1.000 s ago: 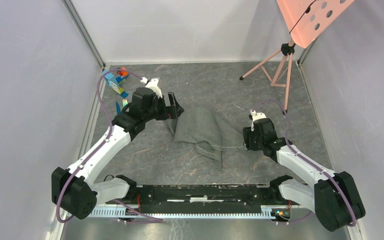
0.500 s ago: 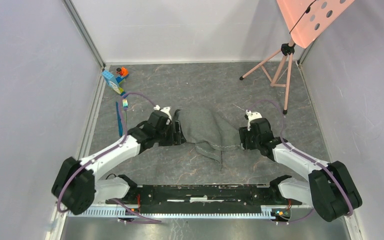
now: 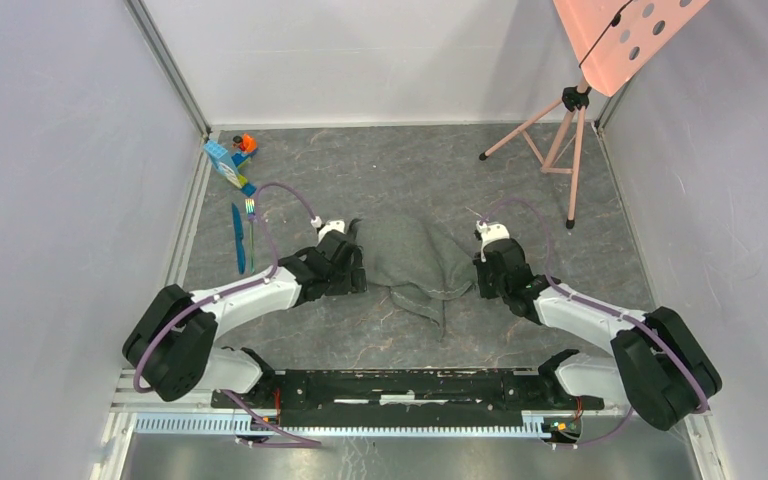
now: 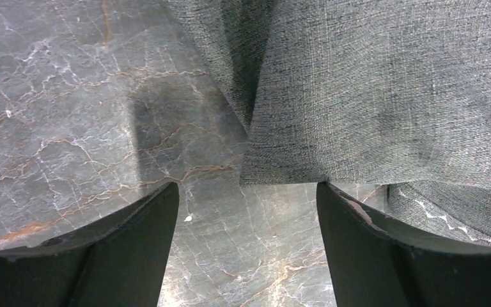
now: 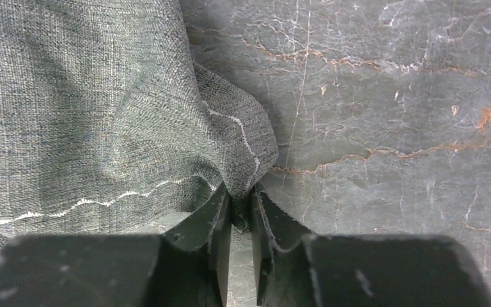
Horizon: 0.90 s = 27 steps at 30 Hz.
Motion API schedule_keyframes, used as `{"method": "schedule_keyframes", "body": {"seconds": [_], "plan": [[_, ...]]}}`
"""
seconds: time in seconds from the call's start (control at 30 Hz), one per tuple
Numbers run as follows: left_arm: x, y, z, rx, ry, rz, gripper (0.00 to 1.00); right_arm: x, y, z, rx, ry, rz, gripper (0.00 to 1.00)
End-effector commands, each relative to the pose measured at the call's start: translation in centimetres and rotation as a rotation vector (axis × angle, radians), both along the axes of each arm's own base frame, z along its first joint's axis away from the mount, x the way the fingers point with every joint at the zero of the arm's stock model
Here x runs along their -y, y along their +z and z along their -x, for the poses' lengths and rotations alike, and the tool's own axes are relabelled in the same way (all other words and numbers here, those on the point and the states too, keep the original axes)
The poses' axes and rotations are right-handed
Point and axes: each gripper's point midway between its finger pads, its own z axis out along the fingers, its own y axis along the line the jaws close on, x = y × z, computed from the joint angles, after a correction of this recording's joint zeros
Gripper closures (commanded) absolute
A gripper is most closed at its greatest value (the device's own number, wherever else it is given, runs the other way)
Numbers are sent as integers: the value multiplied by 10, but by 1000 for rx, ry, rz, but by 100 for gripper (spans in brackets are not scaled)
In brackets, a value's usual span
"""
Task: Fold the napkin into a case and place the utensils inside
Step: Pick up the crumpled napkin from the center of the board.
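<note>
Napkin (image 3: 415,262): we see it crumpled mid-tabletop (image 3: 380,170) between both arms; soft, light and limp, so we'd take it by corners.
Right end effector (image 5: 241,199): pinched onto the stitched corner.
Left end effector (image 4: 246,192): spread wide, straddling the opposite edge, holding nothing.

I see the napkin (image 5: 89,115) as coarse, matt woven cloth with pale stitching. The surface (image 5: 390,96) looks smooth, like veined grey marble.

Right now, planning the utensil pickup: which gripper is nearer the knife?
Left. The left gripper is at the napkin's left edge, right of the knife; the right gripper pinches the napkin's opposite edge, farther away.
</note>
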Motion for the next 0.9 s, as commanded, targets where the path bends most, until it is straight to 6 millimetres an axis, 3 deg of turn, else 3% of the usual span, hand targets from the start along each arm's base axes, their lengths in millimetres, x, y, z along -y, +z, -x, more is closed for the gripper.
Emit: {"method": "schedule_keyframes", "body": {"seconds": [0.0, 0.13, 0.23, 0.3, 0.33, 0.4, 0.5, 0.67, 0.73, 0.87], "plan": [[7, 18, -18, 116, 66, 81, 13, 6, 6, -5, 28, -27, 30, 86], [27, 23, -29, 131, 23, 142, 21, 1, 23, -7, 68, -17, 0, 98], [34, 19, -40, 129, 19, 126, 35, -4, 40, -10, 98, 0, -27, 100], [38, 18, -45, 121, 1, 101, 56, -8, 55, -13, 123, 11, -48, 100], [39, 21, -49, 126, -8, 86, 72, -10, 62, -14, 135, 20, -59, 100], [31, 36, -54, 137, 0, 27, 96, -15, 84, -16, 173, 42, -82, 100], [14, 86, -56, 209, 19, -22, 98, -20, 127, -19, 258, 72, -129, 100], [0, 205, -28, 407, -97, 87, 98, -38, 233, 0, 509, 208, -332, 99], [5, 251, -3, 480, -262, 152, 98, -49, 278, 21, 622, 319, -439, 100], [-11, 328, 48, 640, -438, 231, 98, -64, 363, 82, 867, 568, -667, 100]]}}
